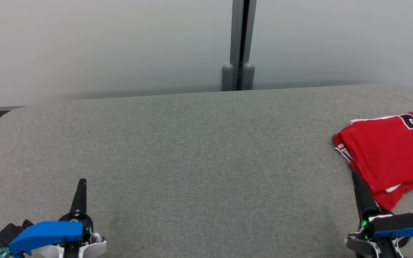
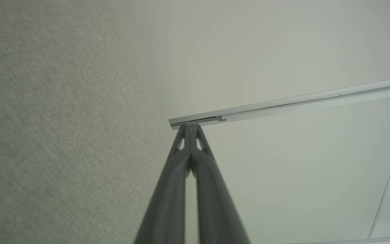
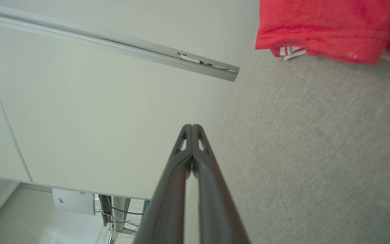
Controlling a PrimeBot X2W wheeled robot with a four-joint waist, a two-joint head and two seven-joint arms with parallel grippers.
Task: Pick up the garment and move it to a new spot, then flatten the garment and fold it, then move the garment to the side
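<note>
The garment (image 1: 389, 152) is a red jersey with black-and-white numerals, lying folded at the right edge of the grey padded surface (image 1: 199, 150). In the right wrist view its red edge (image 3: 323, 27) lies at the top right. My right gripper (image 1: 356, 176) stands just left of the garment's near corner, fingers shut together with nothing between them (image 3: 191, 127). Far from the garment, at the lower left, my left gripper (image 1: 82, 182) is shut too and holds nothing (image 2: 190, 125).
A pale wall with a grey vertical post (image 1: 239, 46) rises behind the surface. The surface's rounded far-left corner (image 1: 9, 114) shows, with a metal rail (image 2: 283, 103) on the wall panel. Broad bare grey fabric lies between the two grippers.
</note>
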